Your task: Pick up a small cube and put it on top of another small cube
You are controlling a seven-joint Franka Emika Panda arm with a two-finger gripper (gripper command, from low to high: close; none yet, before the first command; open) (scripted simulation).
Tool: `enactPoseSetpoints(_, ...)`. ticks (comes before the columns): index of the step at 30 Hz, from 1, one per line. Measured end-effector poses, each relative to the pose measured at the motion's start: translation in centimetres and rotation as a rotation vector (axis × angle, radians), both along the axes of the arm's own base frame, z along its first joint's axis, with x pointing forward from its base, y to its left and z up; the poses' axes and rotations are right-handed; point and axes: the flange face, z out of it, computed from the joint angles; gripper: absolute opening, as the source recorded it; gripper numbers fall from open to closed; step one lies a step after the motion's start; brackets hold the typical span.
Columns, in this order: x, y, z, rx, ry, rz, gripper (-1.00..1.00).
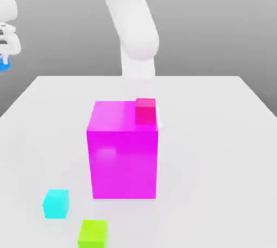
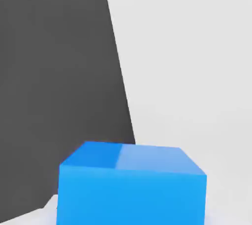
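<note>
The small lime-green cube (image 1: 92, 233) rests on the table near its front edge. Just behind it, toward the exterior view's left, sits the small cyan cube (image 1: 56, 203); the two are apart. My gripper (image 1: 4, 60) hangs high at the exterior view's far left, off the table's side and far from both cubes. A small blue cube (image 1: 4, 65) sits between its fingers, and it looms close in the hand view (image 2: 133, 189). The gripper is shut on it.
A big magenta block (image 1: 123, 152) stands mid-table, with a small red-pink cube (image 1: 145, 111) on top at its right edge. The white table (image 1: 216, 133) stretches to the exterior view's right. The arm's white link (image 1: 135, 30) rises behind the block.
</note>
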Motion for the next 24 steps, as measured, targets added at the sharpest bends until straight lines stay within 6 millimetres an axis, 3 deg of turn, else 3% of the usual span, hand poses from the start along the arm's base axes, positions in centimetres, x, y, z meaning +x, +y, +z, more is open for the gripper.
enactPoseSetpoints(5,-10.7,3.7,-3.3,-0.007,-0.006,-0.244,-1.00)
enactPoseSetpoints(10,-20.6,9.8,-6.8,-0.015,-0.012,-0.490,-1.00)
enactPoseSetpoints(11,-21.6,10.5,-8.0,-0.016,-0.012,-0.517,-1.00)
enactPoseSetpoints(13,-22.4,11.0,-11.2,-0.016,-0.012,-0.536,-1.00)
enactPoseSetpoints(14,-22.5,11.2,-12.9,-0.016,-0.012,-0.539,1.00)
enactPoseSetpoints(19,-22.5,11.2,-12.9,-0.016,-0.012,-0.539,1.00)
enactPoseSetpoints(20,-22.5,11.2,-13.7,-0.015,-0.013,-0.541,1.00)
enactPoseSetpoints(22,-22.6,11.3,-12.1,-0.015,-0.014,-0.543,1.00)
enactPoseSetpoints(24,-22.5,11.3,-9.1,-0.015,-0.013,-0.542,1.00)
